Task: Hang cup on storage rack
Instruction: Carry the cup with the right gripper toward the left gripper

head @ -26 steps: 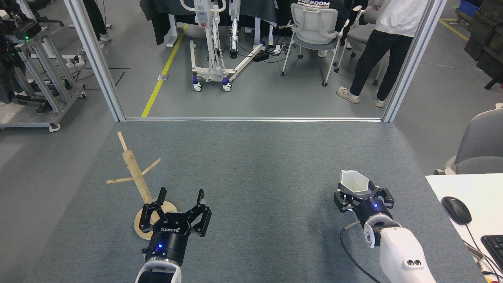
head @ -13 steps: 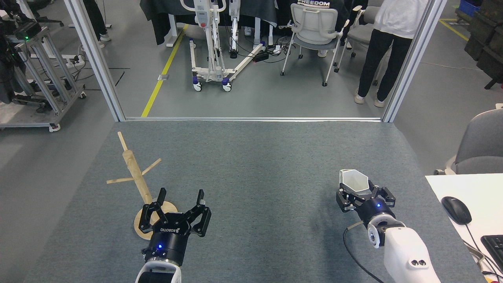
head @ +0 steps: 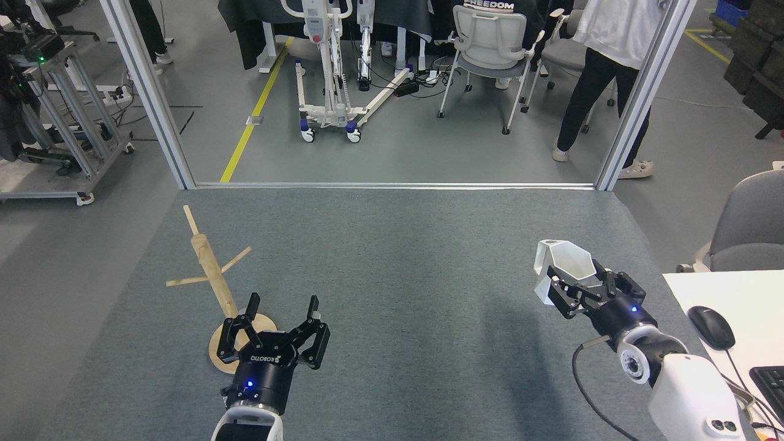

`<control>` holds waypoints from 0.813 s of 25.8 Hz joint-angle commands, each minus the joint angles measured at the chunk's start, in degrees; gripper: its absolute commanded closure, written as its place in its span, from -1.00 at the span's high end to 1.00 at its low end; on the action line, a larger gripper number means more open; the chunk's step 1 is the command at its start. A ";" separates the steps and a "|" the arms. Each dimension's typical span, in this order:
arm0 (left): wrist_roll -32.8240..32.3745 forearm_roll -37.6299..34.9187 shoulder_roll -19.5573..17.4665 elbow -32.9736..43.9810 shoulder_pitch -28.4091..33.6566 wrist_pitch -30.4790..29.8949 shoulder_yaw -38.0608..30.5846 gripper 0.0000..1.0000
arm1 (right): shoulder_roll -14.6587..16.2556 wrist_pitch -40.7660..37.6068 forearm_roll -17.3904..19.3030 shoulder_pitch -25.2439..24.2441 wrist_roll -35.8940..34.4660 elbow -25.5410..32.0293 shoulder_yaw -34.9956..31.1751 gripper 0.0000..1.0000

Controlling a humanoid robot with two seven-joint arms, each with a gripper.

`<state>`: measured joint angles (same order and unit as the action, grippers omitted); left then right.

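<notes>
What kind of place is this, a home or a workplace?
Most likely a robotics lab or workshop, not a home: a wheeled lift frame stands on a floor marked with a yellow line, beside office chairs and an equipment cart.

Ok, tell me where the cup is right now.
In the head view the cup is on the right side over the grey table, held in the right tool, far across from the storage rack on the left.

Open carpet (head: pixel 404 275) between cup (head: pixel 563 269), storage rack (head: pixel 211 275)
</notes>
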<state>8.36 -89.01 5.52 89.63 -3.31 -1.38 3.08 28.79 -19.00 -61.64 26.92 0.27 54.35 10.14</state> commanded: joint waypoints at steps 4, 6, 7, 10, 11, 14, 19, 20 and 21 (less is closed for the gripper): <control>-0.71 -0.02 -0.07 -0.51 -0.12 -0.90 0.44 1.00 | 5.31 -0.07 6.62 -6.35 2.99 15.25 0.40 -1.00; -0.71 -0.02 -0.16 -0.51 -0.03 -3.10 1.84 1.00 | 6.37 1.86 6.89 -7.50 2.99 20.08 0.67 -1.00; -0.71 -0.02 -0.16 -0.51 -0.03 -4.42 2.28 1.00 | 6.63 3.36 6.89 -7.67 2.99 22.02 1.11 -1.00; -0.63 -0.11 0.01 -0.59 -0.12 -7.67 4.22 1.00 | 7.07 10.74 6.98 -7.15 3.07 26.68 5.68 -1.00; -0.71 -0.29 0.19 -0.86 -0.20 -8.11 5.45 1.00 | 7.16 14.08 6.98 -6.71 3.60 28.08 7.35 -1.00; -0.71 -0.37 0.45 -1.38 -0.38 -7.41 8.35 0.99 | 6.54 24.18 6.98 -2.58 7.91 31.60 14.29 -1.00; -0.80 -0.37 1.86 -2.61 -1.26 -4.33 9.75 0.98 | 3.20 39.92 6.98 4.98 12.48 33.71 25.89 -1.00; -0.89 -0.29 1.86 -2.79 -1.96 -2.31 10.72 0.98 | 2.50 42.64 6.98 6.48 13.09 33.89 27.65 -1.00; -1.15 -0.02 1.86 -3.05 -2.75 0.06 12.04 0.98 | 2.06 45.11 6.98 7.88 13.71 34.15 29.41 -1.00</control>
<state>7.51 -89.34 7.12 87.23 -4.69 -5.44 12.82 32.66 18.23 -54.66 30.77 11.95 87.59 33.99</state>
